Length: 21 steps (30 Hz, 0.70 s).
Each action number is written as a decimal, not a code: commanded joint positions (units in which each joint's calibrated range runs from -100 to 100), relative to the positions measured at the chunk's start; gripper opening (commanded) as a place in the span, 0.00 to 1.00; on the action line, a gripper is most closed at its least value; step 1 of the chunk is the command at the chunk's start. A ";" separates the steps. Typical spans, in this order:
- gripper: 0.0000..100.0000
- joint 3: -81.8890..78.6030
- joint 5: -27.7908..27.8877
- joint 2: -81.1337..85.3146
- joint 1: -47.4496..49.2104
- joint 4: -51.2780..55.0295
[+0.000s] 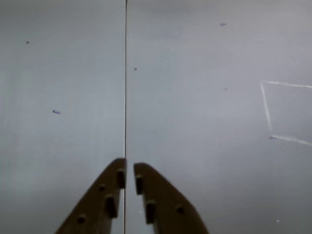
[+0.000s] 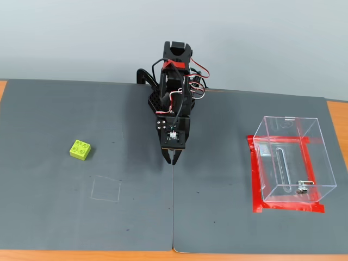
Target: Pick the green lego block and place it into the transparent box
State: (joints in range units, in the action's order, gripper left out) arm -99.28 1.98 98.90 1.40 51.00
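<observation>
The green lego block (image 2: 80,150) is a small lime brick with four studs, lying on the grey mat at the left in the fixed view. The transparent box (image 2: 291,118) stands at the right on a red tape outline, with a slot and a metal latch on its front wall. My gripper (image 2: 171,159) hangs over the middle of the mat above the seam, well apart from both. In the wrist view the gripper (image 1: 129,168) has its fingers nearly together and holds nothing. The block and the box are out of the wrist view.
A faint chalk square (image 2: 106,189) is drawn on the mat below and to the right of the block; it also shows at the right of the wrist view (image 1: 287,112). A seam (image 2: 173,206) splits the two mats. The arm's base (image 2: 174,81) stands at the back.
</observation>
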 commanded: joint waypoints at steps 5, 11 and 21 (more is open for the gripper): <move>0.02 -0.45 0.34 0.34 -0.02 -0.22; 0.02 3.26 -0.08 -0.34 0.20 0.57; 0.02 21.44 -0.02 -18.73 -0.39 -0.13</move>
State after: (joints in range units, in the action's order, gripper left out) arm -83.66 1.98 86.15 1.40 51.52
